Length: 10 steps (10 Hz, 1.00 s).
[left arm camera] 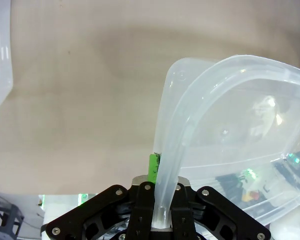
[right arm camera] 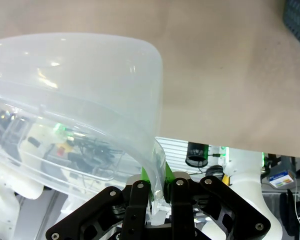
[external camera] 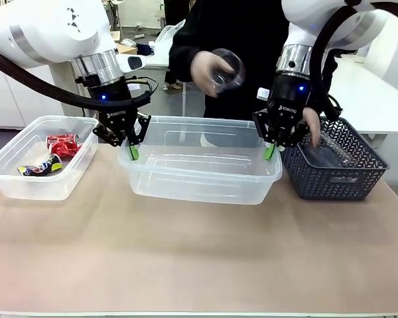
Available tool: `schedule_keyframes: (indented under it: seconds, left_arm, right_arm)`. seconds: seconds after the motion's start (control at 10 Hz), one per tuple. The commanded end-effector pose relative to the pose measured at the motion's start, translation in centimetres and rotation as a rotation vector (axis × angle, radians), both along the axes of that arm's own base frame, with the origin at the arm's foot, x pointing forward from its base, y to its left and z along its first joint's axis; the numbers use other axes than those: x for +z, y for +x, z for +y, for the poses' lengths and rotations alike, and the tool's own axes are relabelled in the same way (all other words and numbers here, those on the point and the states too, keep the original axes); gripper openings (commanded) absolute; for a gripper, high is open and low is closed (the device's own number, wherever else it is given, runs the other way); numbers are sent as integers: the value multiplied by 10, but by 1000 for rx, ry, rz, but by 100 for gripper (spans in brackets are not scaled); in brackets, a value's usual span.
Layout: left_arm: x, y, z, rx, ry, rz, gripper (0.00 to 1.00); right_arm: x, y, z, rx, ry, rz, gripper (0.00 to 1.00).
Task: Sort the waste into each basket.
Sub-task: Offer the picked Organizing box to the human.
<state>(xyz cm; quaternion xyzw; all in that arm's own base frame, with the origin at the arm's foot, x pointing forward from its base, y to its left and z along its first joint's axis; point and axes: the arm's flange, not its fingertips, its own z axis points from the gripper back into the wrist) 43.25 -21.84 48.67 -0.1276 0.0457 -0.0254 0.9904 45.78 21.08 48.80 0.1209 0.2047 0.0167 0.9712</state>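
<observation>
A large clear tub (external camera: 200, 187) stands mid-table, nothing lying in it. My left gripper (external camera: 131, 148) is shut on its left rim and my right gripper (external camera: 270, 150) on its right rim. The left wrist view shows the tub's rim (left arm camera: 166, 150) pinched in my left gripper (left arm camera: 159, 176); in the right wrist view the rim (right arm camera: 154, 145) is pinched in my right gripper (right arm camera: 157, 176). A smaller clear tub (external camera: 5, 173) at the left holds a red can (external camera: 62, 144) and a dark-blue-and-yellow can (external camera: 40, 167). Above the large tub, a person's hand (external camera: 204, 70) holds a clear bottle (external camera: 227, 69).
A dark grey lattice basket (external camera: 338, 177) sits right of the large tub with clear bottles (external camera: 324, 155) inside; the person's other hand (external camera: 312, 126) reaches into it just behind my right gripper. Bare tabletop (external camera: 199, 258) spreads toward the front edge.
</observation>
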Motion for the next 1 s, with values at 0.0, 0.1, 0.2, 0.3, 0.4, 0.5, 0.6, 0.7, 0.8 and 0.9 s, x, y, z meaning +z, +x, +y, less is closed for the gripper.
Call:
schedule_keyframes:
  seconds: [0.0,0.1,0.2,0.3,0.4,0.5,0.6,0.7,0.8,0.9]
  left_arm:
    - [2,3,4,12,-5,-9,3]
    - [2,3,4,12,-5,-9,3]
    - [2,3,4,12,-5,-9,3]
    - [2,3,4,12,-5,-9,3]
    - [2,3,4,12,-5,-9,3]
    - [2,3,4,12,-5,-9,3]
    - [2,3,4,12,-5,-9,3]
    - [2,3,4,12,-5,-9,3]
    - [2,3,4,12,-5,-9,3]
    - [2,3,4,12,-5,-9,3]
  right_arm:
    - [4,-5,1,5,0,-3,6]
    - [4,-5,1,5,0,-3,6]
    - [4,-5,1,5,0,-3,6]
    - [4,-5,1,5,0,-3,6]
    - [4,-5,1,5,0,-3,6]
    - [4,-5,1,5,0,-3,6]
    - [4,-5,1,5,0,-3,6]
    - [4,-5,1,5,0,-3,6]
    - [4,-5,1,5,0,-3,6]
    - [4,-5,1,5,0,-3,6]
